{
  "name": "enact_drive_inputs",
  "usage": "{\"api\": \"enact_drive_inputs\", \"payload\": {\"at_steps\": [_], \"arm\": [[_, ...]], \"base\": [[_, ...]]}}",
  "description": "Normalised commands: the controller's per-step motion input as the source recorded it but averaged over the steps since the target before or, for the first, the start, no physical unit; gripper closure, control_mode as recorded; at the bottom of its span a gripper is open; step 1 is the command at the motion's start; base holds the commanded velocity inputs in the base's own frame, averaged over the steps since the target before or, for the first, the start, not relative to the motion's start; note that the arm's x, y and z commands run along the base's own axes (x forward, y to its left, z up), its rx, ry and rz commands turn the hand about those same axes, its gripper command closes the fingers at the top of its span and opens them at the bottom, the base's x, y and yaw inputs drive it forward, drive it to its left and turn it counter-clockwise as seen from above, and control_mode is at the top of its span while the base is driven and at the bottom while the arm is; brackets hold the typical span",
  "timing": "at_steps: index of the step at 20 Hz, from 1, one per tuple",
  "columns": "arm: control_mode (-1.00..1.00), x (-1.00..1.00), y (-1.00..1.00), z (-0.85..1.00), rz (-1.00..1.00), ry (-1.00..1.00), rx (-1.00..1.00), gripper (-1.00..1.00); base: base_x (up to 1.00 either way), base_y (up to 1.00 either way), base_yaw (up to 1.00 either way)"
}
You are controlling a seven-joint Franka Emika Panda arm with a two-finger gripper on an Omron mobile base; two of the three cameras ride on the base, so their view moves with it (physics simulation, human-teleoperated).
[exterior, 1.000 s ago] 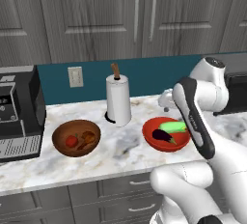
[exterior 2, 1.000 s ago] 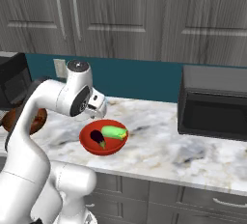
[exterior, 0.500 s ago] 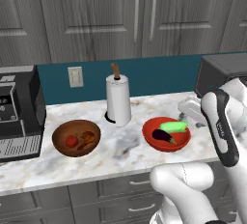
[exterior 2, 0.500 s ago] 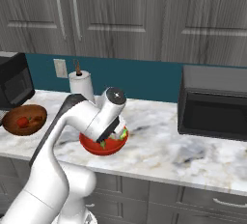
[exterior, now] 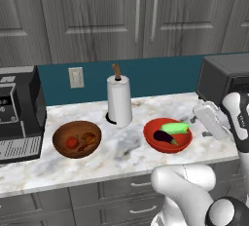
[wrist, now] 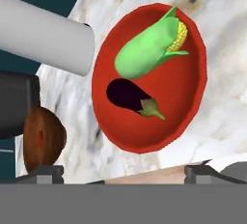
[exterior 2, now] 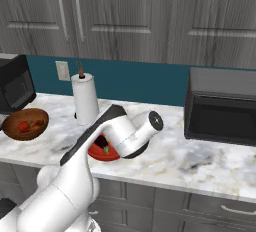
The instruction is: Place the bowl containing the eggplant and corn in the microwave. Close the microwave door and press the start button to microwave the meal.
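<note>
The arm is at the reaching step: its gripper [wrist: 123, 172] hangs just off the near right of the red bowl [exterior: 168, 137], fingers spread wide with nothing between them. The bowl sits on the marble counter [exterior: 121, 147], right of the paper towel roll [exterior: 119, 101], with the eggplant [wrist: 130, 97] and the corn [wrist: 149, 49] lying side by side inside. The microwave [exterior 2: 222, 106] stands well apart to the right. Next, I'd say, the fingers must come down astride the bowl's rim and close before any lifting.
</note>
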Motion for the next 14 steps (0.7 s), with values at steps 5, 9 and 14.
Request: {"api": "enact_drive_inputs", "payload": {"at_steps": [5, 9, 14], "arm": [[-1.00, 0.16, -0.01, -0.49, -0.01, 0.17, -0.01, -1.00], [-1.00, 0.21, 0.00, -0.32, -0.03, 0.21, -0.04, -1.00], [-1.00, 0.23, 0.00, -0.29, 0.00, 0.07, 0.00, -1.00]], "base": [[0.00, 0.00, 0.00], [0.00, 0.00, 0.00], [0.00, 0.00, 0.00]]}}
